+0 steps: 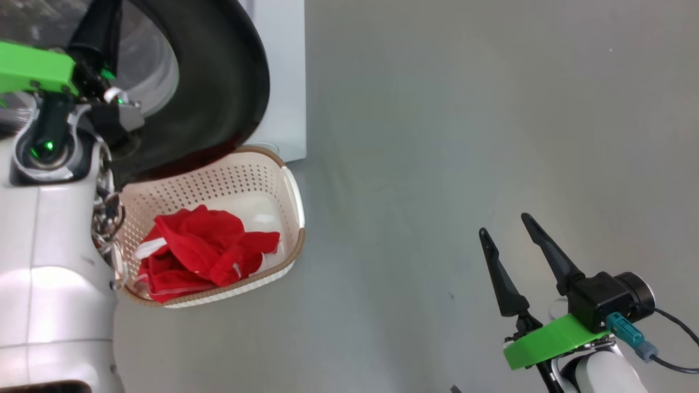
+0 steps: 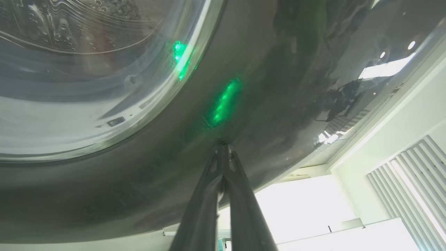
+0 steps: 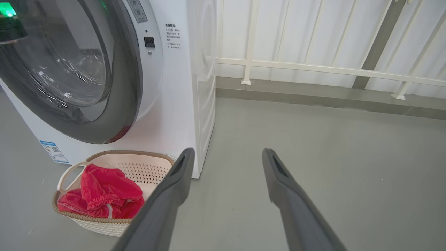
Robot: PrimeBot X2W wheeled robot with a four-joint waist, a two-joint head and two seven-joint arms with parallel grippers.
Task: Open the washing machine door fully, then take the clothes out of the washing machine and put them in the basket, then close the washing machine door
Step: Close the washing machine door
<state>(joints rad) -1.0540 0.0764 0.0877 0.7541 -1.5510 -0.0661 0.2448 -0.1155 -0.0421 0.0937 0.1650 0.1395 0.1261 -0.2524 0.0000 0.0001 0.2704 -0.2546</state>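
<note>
The washing machine door has a glossy black rim around clear glass. In the right wrist view the door lies close against the white washing machine; I cannot tell whether it is latched. My left gripper is shut, empty, with its tips pressed on the door's black rim. The cream basket stands on the floor just below the door, with the red clothes bundled inside it. The basket and clothes also show low at the left. My right gripper hangs open and empty, well to the right.
Bare grey floor stretches to the right of the machine. A white railing runs along the far wall. My pale left arm stands right beside the basket's left side. A blue label sits low on the machine's front.
</note>
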